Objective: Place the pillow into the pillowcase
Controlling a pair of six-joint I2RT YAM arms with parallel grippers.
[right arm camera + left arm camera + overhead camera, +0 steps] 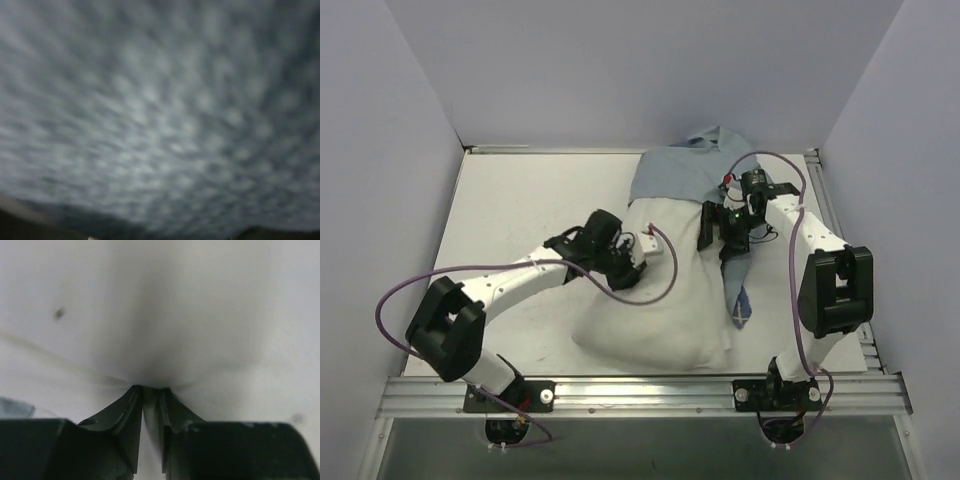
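White pillow (655,310) was pinched in the clenched left gripper (151,389), a fold drawn up between its fingertips. Grey-blue pillowcase (680,172) lay just beyond the right gripper (723,238), one strip trailing below it; that gripper's state could not be told.

text: none legible | labels: none | numbers: none

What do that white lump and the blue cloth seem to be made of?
The pillow looks like matte white cloth over soft stuffing; it puckers into creases where the left end effector pinches it. The pillowcase looks like thin, limp, matte grey-blue fabric, perhaps cotton; it lies crumpled in soft folds.
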